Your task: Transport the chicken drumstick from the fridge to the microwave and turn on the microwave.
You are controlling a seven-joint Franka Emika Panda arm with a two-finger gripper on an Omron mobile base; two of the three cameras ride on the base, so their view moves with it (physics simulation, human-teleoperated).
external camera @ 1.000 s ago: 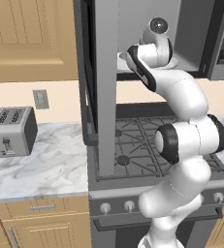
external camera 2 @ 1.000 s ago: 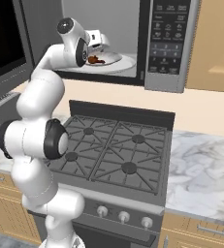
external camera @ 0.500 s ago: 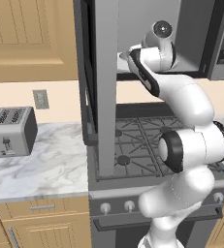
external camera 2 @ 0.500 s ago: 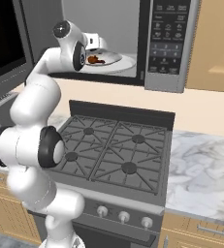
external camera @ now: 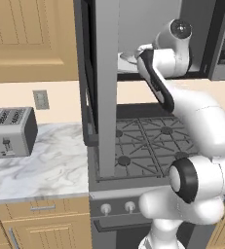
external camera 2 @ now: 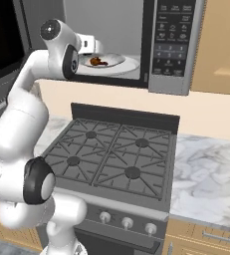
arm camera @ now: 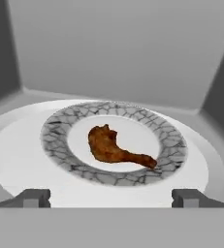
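Chicken drumstick [arm camera: 116,147] before wide-spread claw [arm camera: 111,198]

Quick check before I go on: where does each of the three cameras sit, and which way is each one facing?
Left base view: behind the arm's left, looking forward at the open microwave door, toaster and stove; arm at right.
Right base view: behind the arm's right, facing the microwave; arm at left.
Hand view: on the hand, looking into the microwave at the chicken drumstick on its plate; open gripper at bottom.
Shared: right base and hand views both show the drumstick.
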